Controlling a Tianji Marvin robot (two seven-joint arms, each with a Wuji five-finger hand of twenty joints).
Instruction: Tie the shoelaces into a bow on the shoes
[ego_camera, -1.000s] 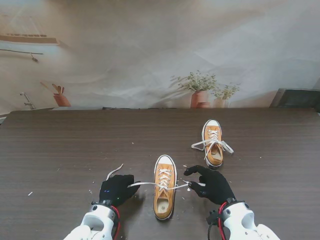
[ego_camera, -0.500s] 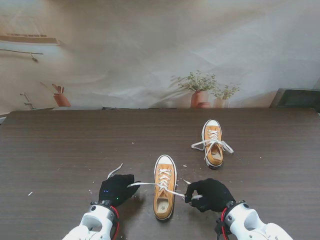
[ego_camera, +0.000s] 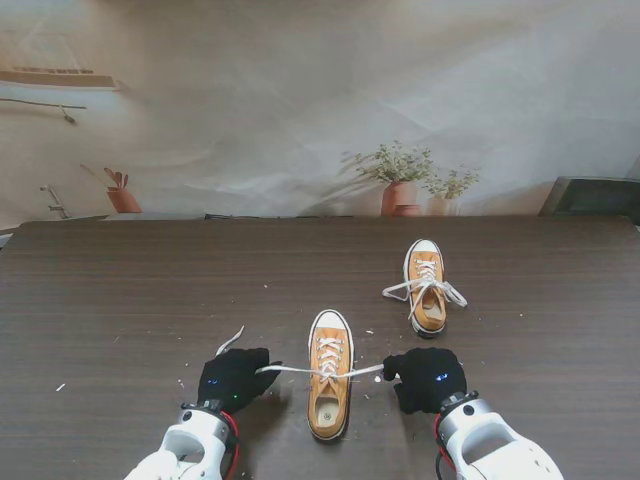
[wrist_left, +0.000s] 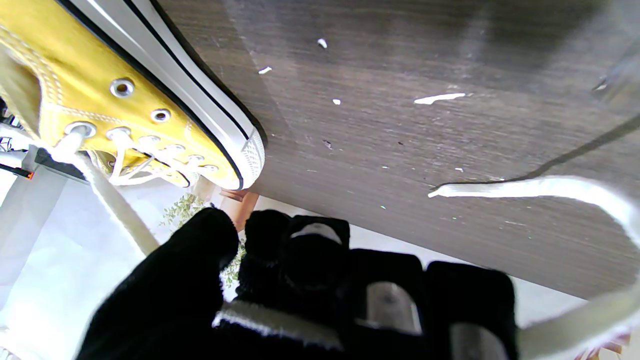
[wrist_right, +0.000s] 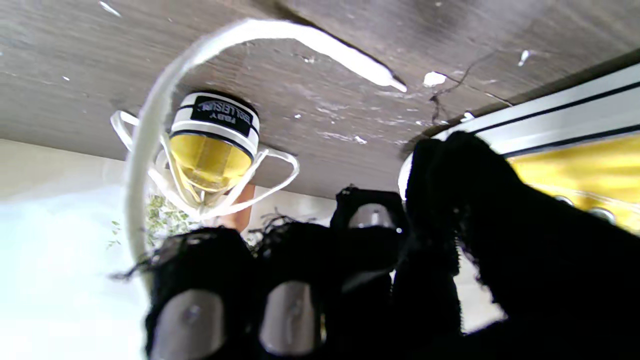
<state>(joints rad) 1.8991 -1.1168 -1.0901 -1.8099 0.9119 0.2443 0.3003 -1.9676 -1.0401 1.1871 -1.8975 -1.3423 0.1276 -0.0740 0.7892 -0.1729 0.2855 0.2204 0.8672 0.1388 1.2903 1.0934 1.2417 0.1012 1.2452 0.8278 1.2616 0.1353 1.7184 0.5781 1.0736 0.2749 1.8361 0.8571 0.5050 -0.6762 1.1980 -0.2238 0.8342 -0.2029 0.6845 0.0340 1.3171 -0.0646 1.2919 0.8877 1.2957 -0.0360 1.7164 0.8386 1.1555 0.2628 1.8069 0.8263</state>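
Note:
A yellow sneaker (ego_camera: 329, 377) with white laces stands between my two black-gloved hands, toe pointing away from me. My left hand (ego_camera: 232, 378) is shut on the left lace (ego_camera: 288, 369), which runs taut from the top eyelet (wrist_left: 80, 130) into the fist; its loose tail (ego_camera: 229, 342) trails out past the hand (wrist_left: 540, 187). My right hand (ego_camera: 428, 378) is shut on the right lace (ego_camera: 364, 373), whose free end curls out of the fist (wrist_right: 150, 125). A second yellow sneaker (ego_camera: 427, 286) with spread laces sits farther away to the right (wrist_right: 212, 145).
The dark wooden table (ego_camera: 150, 290) carries small white specks around the near shoe (wrist_left: 439, 98). Potted plants (ego_camera: 400, 180) stand beyond the table's far edge, and a dark box (ego_camera: 595, 195) sits at the far right corner.
My right hand stayed closed on the right lace, turning knuckles up. The lace on that side now runs straight. The left hand stayed put.

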